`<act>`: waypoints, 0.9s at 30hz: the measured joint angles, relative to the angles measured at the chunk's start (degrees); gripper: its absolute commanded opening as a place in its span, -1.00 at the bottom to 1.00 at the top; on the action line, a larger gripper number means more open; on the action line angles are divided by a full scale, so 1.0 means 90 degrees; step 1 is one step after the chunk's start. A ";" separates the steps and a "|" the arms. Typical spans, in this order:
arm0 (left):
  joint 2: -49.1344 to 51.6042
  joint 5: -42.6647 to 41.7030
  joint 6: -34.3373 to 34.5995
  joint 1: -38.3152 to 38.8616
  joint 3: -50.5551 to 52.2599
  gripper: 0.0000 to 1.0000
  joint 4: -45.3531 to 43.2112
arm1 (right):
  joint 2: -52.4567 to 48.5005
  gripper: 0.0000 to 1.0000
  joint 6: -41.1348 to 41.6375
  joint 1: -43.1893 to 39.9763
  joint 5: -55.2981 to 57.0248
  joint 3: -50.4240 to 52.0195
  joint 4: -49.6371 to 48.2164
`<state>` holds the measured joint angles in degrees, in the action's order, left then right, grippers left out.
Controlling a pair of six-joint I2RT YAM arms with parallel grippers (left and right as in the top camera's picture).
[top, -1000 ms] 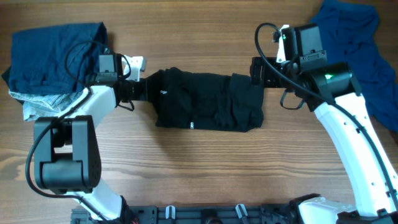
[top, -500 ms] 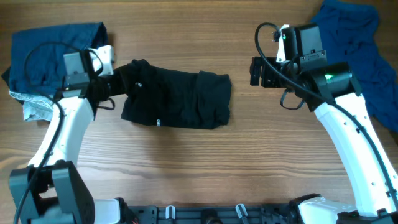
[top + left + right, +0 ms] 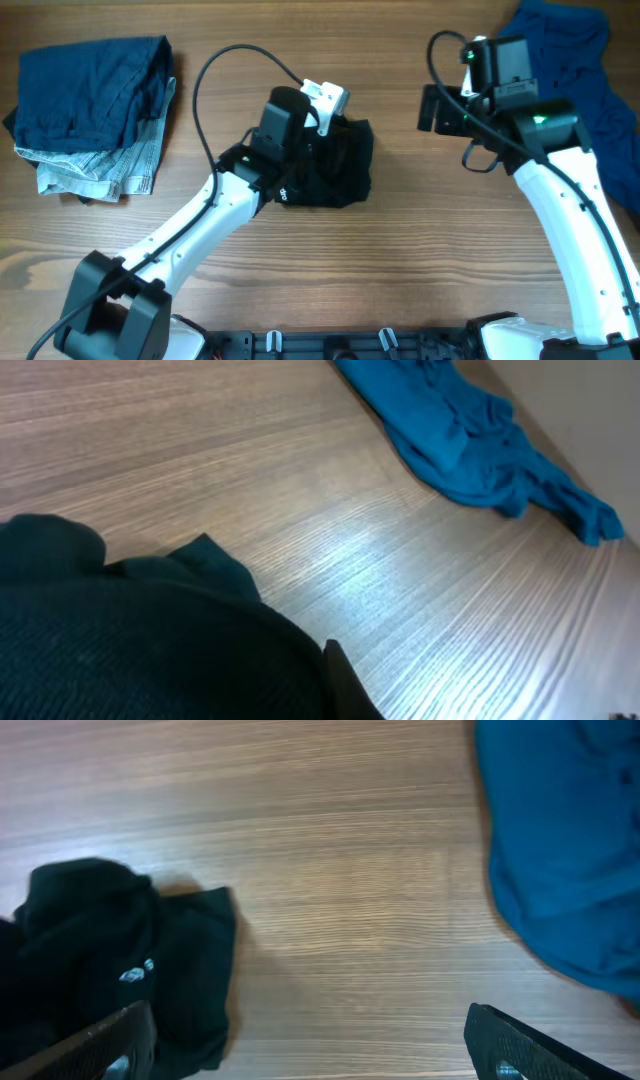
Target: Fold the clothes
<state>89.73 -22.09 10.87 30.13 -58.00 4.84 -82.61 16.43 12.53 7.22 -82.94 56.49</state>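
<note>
Clothes (image 3: 350,165) under left arm (image 3: 215,210) — blue garment (image 3: 600,50) well apart

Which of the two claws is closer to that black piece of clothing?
Left. The left gripper sits right over the black garment; the right gripper hangs apart from it, over bare table.

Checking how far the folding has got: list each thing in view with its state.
black garment: doubled over into a compact bundle, one end held.
left hand: shut on the black garment.
right hand: open, empty, above the table.
blue pile: folded, lying on a striped piece.
blue garment: crumpled, unfolded.
</note>
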 measured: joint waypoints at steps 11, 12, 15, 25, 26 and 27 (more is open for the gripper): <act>0.0721 0.0379 0.0155 0.0721 0.0000 1.00 -0.1421 | 0.0384 0.99 0.0002 -0.1693 -0.0401 0.0002 -0.0209; 0.0724 0.0379 0.0165 0.0804 0.0000 1.00 -0.1423 | 0.0384 0.99 0.0002 -0.1729 -0.0435 0.0002 -0.0240; 0.0726 0.0376 0.0335 0.0988 0.0000 0.99 -0.1467 | 0.0384 0.99 0.0002 -0.1792 -0.0590 0.0002 -0.0325; 0.0299 -0.0095 0.1219 0.0342 -0.0007 1.00 -0.1676 | 0.0384 0.99 0.0002 -0.1792 -0.0743 0.0002 -0.0493; 0.0265 -0.0204 0.1236 0.0352 -0.0007 1.00 -0.1564 | 0.0384 0.99 0.0002 -0.1792 -0.0801 0.0002 -0.0534; 0.0265 -0.0279 0.1246 0.0393 -0.0010 1.00 -0.1345 | 0.0384 0.99 0.0002 -0.1792 -0.0828 0.0002 -0.0551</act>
<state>92.12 -24.60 22.09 33.67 -58.08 -7.27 -79.15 16.45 -3.60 -0.23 -82.91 51.53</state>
